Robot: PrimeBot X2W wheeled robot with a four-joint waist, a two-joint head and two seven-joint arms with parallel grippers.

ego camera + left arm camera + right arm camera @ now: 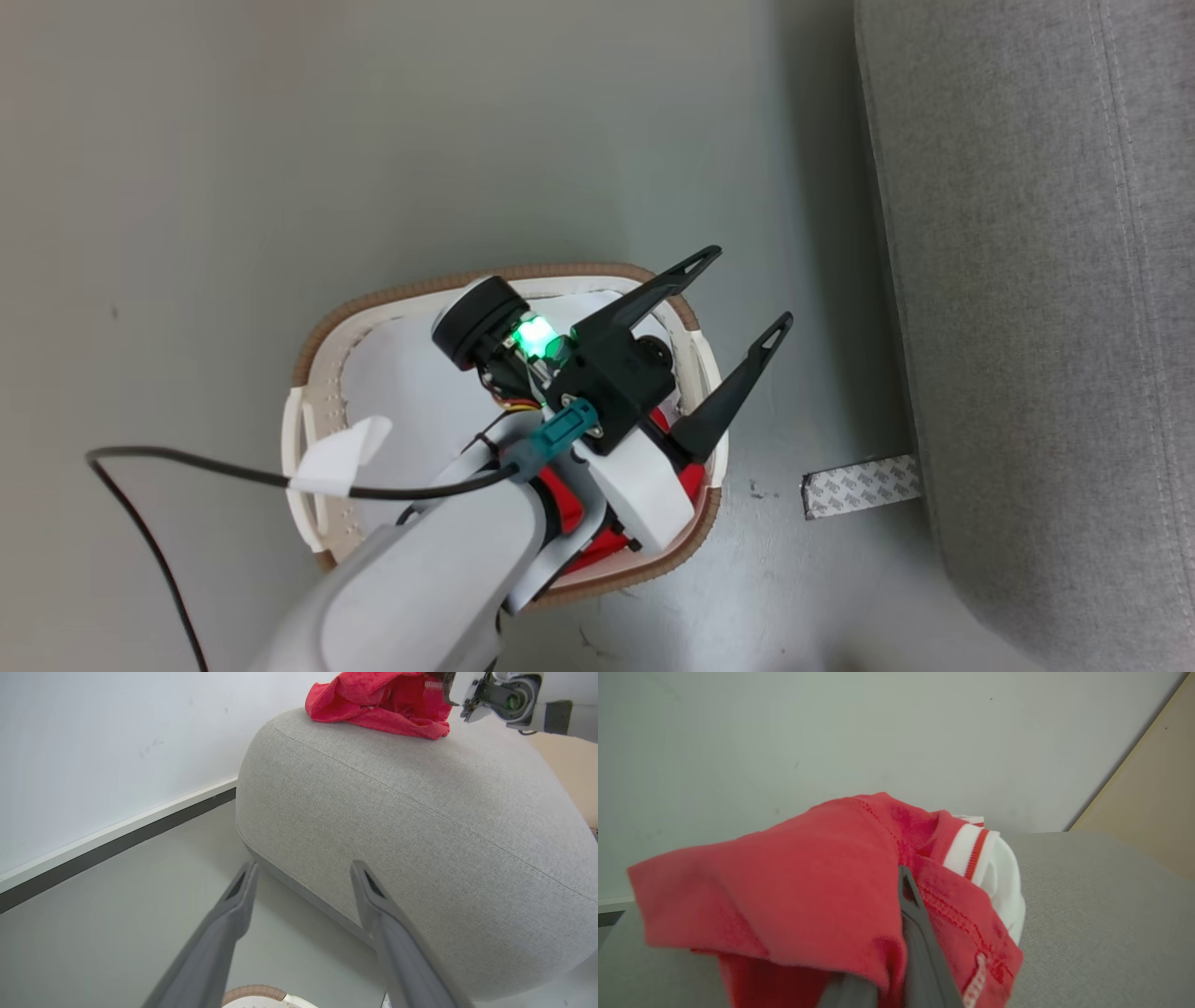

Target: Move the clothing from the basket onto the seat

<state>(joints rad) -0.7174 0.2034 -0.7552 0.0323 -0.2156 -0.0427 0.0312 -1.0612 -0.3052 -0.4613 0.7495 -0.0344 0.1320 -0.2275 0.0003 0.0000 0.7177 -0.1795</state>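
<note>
Clothing (808, 896), a soft bright red garment with white striped trim, sits bunched near the rounded end of the large grey fabric seat (420, 812), clamped in the closed right pincer (903, 905), and may cling to it on release and slide off

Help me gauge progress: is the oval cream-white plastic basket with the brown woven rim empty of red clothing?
No, the head view shows bright red clothing lying inside the basket.
</note>
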